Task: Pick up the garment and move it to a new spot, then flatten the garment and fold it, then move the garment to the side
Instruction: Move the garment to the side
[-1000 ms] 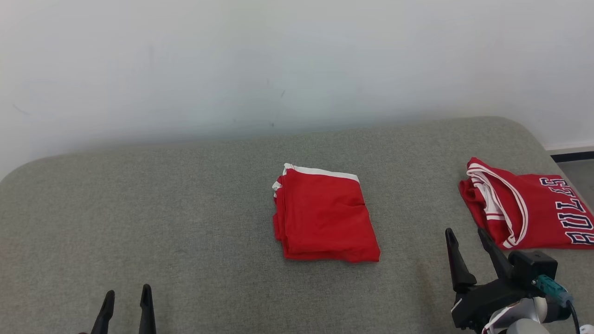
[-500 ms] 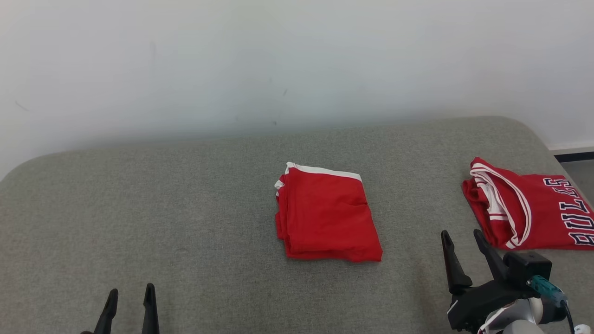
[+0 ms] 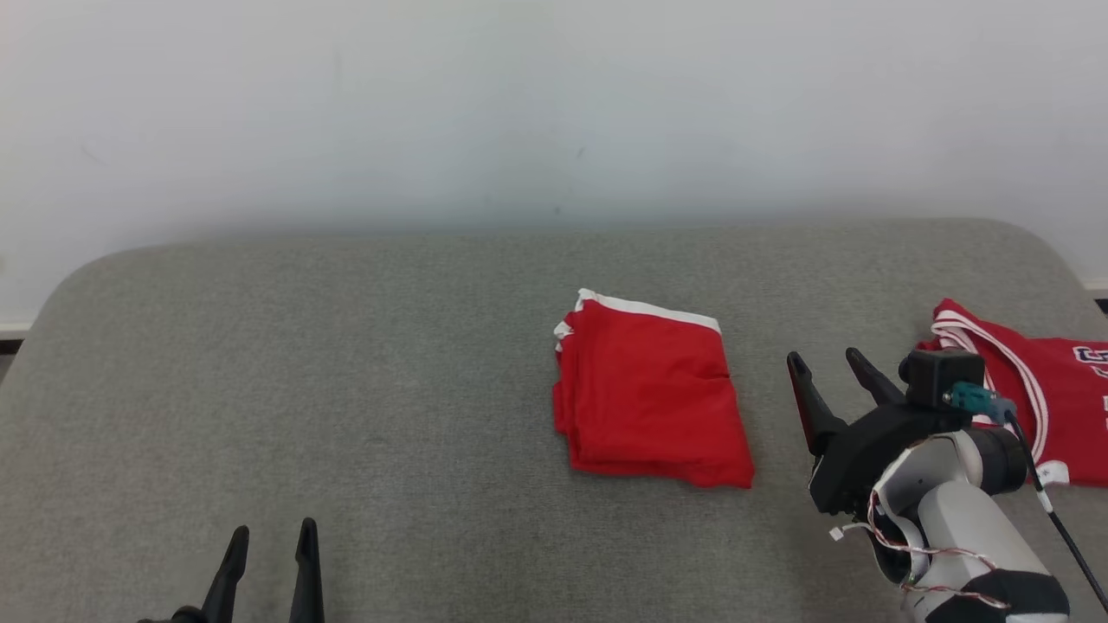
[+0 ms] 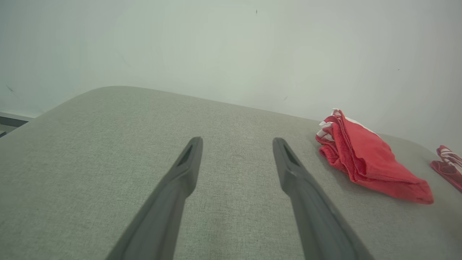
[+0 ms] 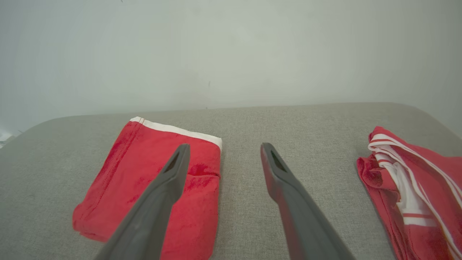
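Lying folded on the grey fabric worktop (image 3: 346, 346), the red white-trimmed garment (image 3: 649, 402) sits just left of the released right end effector (image 3: 822, 356), well right of the released left end effector (image 3: 273, 528).

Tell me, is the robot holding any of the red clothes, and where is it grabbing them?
Nothing is held. The left gripper and the right gripper are open and empty; the folded red garment lies untouched on the grey surface.
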Controlling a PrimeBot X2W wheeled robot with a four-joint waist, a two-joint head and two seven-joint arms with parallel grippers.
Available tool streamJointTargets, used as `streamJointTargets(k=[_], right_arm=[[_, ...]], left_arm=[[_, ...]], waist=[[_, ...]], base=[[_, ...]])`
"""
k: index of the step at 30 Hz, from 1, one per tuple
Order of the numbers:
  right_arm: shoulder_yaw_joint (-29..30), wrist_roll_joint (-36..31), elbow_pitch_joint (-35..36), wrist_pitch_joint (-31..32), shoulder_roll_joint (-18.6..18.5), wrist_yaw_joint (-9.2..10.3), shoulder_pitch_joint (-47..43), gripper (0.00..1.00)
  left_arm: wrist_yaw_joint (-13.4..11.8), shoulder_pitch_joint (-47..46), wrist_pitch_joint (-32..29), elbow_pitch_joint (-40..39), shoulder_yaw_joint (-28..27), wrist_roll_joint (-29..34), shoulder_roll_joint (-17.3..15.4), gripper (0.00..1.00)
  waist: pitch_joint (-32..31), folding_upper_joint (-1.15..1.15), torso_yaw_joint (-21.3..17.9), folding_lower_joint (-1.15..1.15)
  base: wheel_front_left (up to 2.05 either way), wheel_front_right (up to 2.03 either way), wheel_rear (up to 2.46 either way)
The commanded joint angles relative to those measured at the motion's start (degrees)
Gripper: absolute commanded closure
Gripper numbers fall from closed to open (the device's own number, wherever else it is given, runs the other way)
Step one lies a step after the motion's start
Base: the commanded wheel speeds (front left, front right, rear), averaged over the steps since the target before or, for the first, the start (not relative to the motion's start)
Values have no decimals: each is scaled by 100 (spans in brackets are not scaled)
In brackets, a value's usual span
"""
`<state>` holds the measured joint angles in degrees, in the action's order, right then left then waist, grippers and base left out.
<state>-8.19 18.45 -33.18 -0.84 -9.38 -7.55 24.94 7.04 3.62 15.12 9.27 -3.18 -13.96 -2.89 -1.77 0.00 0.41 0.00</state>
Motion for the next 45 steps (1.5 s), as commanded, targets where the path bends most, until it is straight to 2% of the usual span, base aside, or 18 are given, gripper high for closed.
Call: streamJointTargets(k=[1,8,14,19,26,27,28,30,35,39,42,45], right_arm=[[-16,59,-129,151,-27,16,142,0],[318,208,-1154,1263,-116,16,982,0],[541,41,-1836,1664,-232,16,1375,0],[804,-187,-2406,2001,-280,16,1539,0],[955,-441,-3064,2550,-51,15,1543,0],[927,-485,-3117,2620,-11,9,1540,2],[883,-549,-3131,2650,6,1,1546,56],[704,-699,-3098,2700,1,1,1557,100],[84,-895,-2731,2652,-255,5,1700,100],[-774,-896,-2214,2764,-485,11,2057,100],[-1557,-633,-1799,2976,-727,11,2265,100],[-2207,-271,-1393,3225,-1121,11,2501,100]], left_arm=[[-9,-82,-1,-15,31,-17,-1,0],[6,-278,-1,-48,291,-58,0,0],[16,-428,-1,-43,390,-168,1,0],[24,-555,-1,-50,403,-185,1,0],[7,-624,-1,-71,448,-233,0,0],[7,-632,-1,-66,460,-234,0,0],[7,-636,-1,-63,464,-233,-1,0],[5,-634,-1,-65,475,-237,1,0],[11,-546,-1,-102,460,-247,0,0],[3,-458,-1,-161,387,-268,-1,0],[5,-432,-2,-213,317,-261,-2,0],[13,-438,-2,-263,302,-287,1,0]], waist=[[131,0,288,0],[619,0,963,0],[946,0,1424,0],[1128,0,1640,0],[1205,0,1686,0],[1192,0,1671,0],[1176,0,1653,0],[1122,0,1595,0],[958,0,1353,0],[879,0,1013,0],[860,0,699,0],[868,0,393,0]], base=[[0,0,0],[0,0,0],[0,0,0],[0,0,0],[0,0,0],[0,0,0],[0,0,0],[0,0,0],[0,0,0],[0,0,0],[0,0,0],[0,0,0]])
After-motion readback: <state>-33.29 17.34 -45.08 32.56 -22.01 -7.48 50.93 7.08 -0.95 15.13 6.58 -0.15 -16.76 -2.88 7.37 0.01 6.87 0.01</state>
